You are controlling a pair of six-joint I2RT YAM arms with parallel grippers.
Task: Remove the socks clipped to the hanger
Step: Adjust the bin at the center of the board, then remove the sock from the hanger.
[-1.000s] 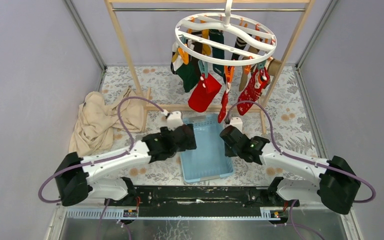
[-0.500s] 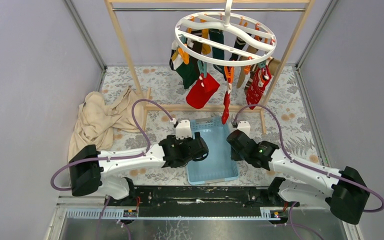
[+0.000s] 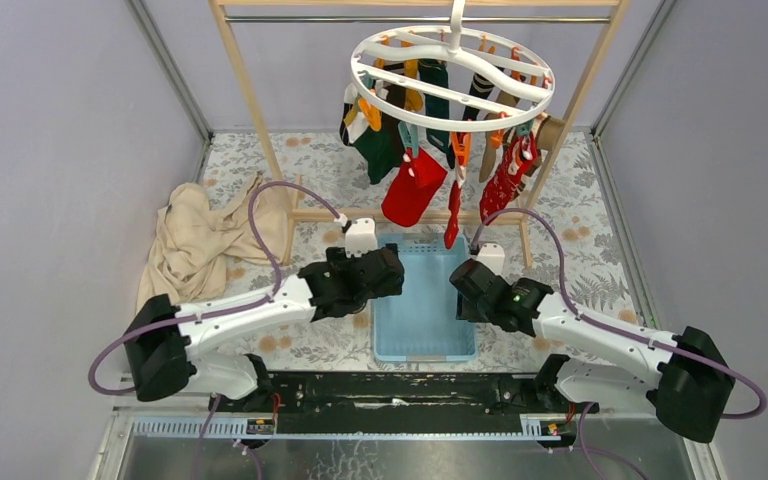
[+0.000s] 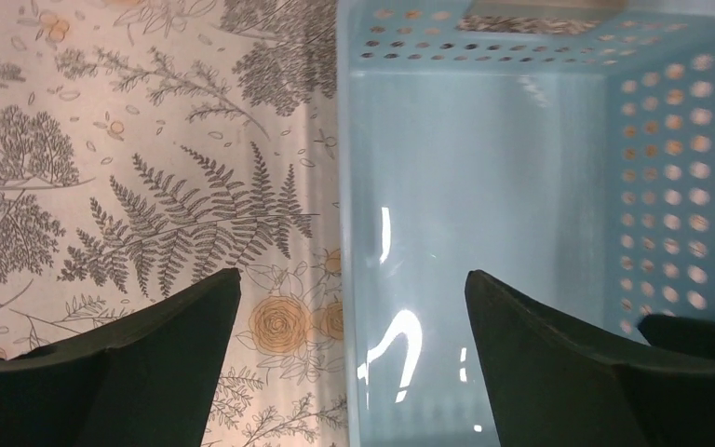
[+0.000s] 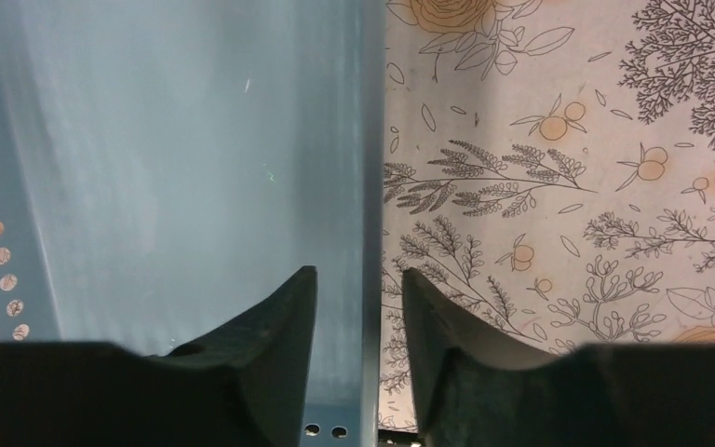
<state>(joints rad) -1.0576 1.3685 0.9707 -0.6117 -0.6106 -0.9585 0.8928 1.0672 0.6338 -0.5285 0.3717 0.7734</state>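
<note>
The round white hanger (image 3: 460, 126) hangs from the wooden rack at the back. Several socks are clipped under it, among them a red one (image 3: 413, 190), a red patterned one (image 3: 508, 180) and a dark green one (image 3: 378, 145). Both grippers are low over the light blue basket (image 3: 425, 320), well below and in front of the socks. My left gripper (image 3: 385, 275) (image 4: 349, 289) is wide open and straddles the basket's left wall (image 4: 340, 186). My right gripper (image 3: 463, 290) (image 5: 358, 279) has its jaws narrow but apart, straddling the basket's right rim (image 5: 370, 140). Neither holds a sock.
A beige cloth (image 3: 200, 240) lies heaped at the left on the floral tablecloth (image 3: 580, 250). The wooden rack's legs (image 3: 250, 95) and its low crossbar (image 3: 310, 214) stand just behind the basket. Grey walls close in both sides.
The basket has shifted right and turned from tilted to square with the table. Both grippers moved with its sides. The hanging socks have swung slightly.
</note>
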